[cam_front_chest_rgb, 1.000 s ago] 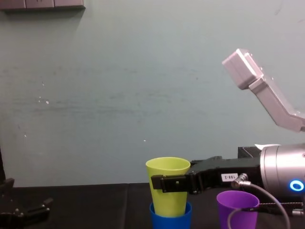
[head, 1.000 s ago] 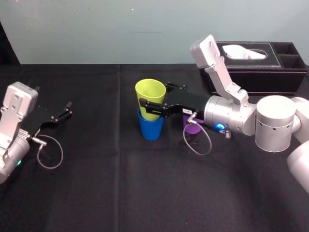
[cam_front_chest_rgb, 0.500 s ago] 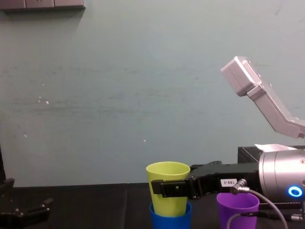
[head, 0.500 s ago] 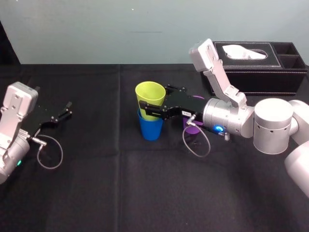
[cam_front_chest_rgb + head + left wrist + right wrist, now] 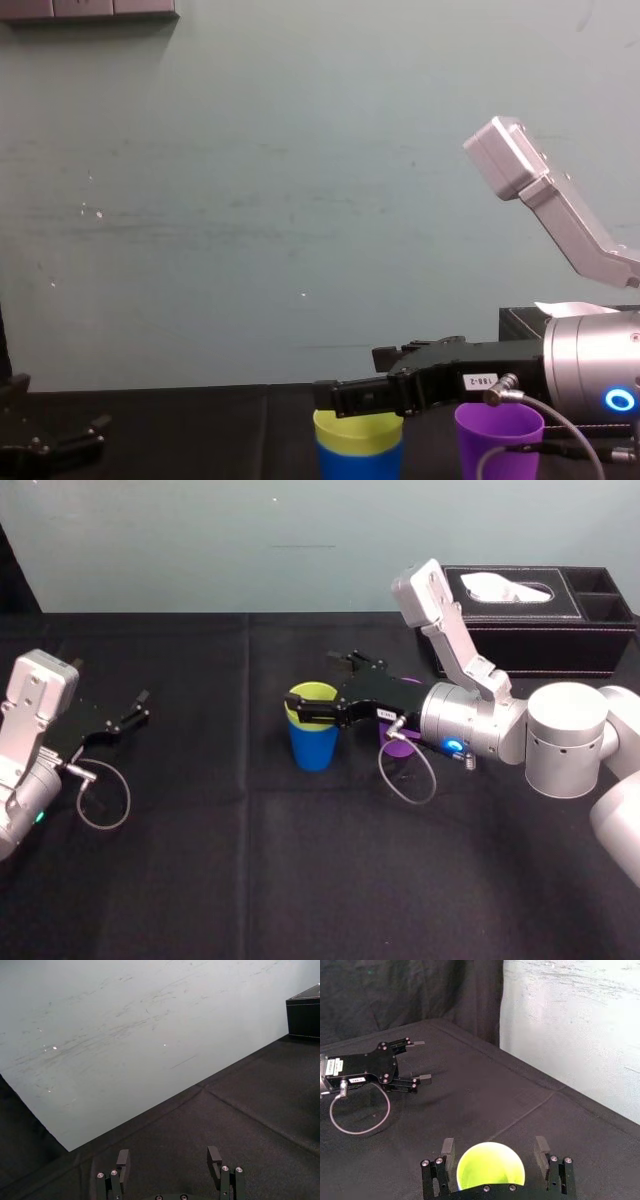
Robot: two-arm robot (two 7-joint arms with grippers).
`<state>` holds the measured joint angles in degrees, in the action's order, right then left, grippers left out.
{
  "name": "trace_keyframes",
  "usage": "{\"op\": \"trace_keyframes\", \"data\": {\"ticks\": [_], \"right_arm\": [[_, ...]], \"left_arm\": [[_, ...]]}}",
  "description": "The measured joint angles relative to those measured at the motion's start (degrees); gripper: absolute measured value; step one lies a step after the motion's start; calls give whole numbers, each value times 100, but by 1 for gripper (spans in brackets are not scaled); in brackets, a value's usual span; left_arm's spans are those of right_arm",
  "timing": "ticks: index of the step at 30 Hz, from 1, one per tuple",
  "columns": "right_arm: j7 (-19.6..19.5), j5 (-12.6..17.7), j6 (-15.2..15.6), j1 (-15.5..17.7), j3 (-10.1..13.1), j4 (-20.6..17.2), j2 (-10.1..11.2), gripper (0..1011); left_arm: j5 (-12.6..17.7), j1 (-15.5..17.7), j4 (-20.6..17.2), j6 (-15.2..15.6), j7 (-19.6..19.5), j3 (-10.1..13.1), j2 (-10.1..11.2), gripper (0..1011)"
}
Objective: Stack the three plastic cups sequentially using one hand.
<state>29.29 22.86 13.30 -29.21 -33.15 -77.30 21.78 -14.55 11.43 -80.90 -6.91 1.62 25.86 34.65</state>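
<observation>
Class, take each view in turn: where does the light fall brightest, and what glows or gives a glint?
Head view: a blue ring glows on the right arm; black cloth shows little shadow. Right wrist view: the yellow-green cup is brightly lit inside the open right gripper. Left wrist view: pale wall brightest, small glints; left gripper idle.

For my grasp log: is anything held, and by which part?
Nothing is held. The right tool stands open around the yellow-green cup, nested in the blue cup; left tool parked, open.
</observation>
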Motion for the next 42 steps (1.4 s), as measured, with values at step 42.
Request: {"op": "trace_keyframes", "data": {"ticks": [42], "right_arm": [[-1936,-682,-432,2925,1255,-2114,541,1003]], "left_arm": [[1,0,0,0,0,0,0,1011]]}}
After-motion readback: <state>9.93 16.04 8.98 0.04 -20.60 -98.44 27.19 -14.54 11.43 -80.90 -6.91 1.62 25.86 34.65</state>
